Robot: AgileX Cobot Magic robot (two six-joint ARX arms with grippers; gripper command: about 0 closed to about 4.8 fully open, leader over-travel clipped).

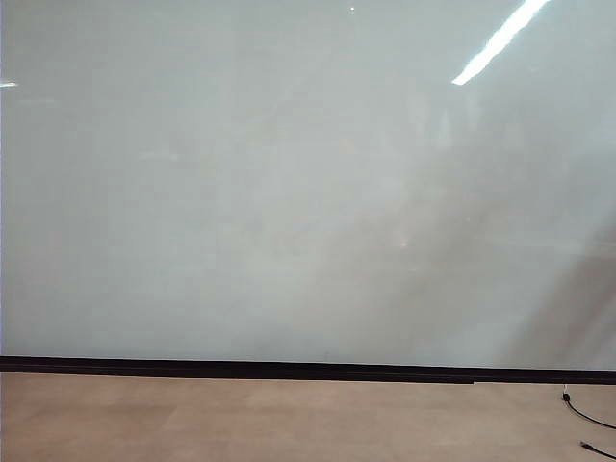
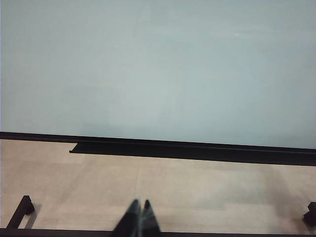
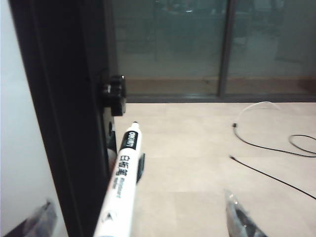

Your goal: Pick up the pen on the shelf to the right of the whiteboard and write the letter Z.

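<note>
While the large glossy pale whiteboard (image 1: 289, 192) stays blank, my right gripper (image 3: 143, 222), jaws apart, flanks the ungrasped slim white pen (image 3: 121, 187); my left gripper (image 2: 138, 219) rests closed.

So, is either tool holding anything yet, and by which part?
Nothing is held. The right tool is open, its fingers either side of the pen without gripping it. The left tool is shut and empty.

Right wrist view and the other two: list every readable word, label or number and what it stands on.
Pen: dark label near its tip and black characters along the barrel, too blurred to read.
Whiteboard: blank, no Z yet.
Left gripper, right gripper: no markings seen.
</note>
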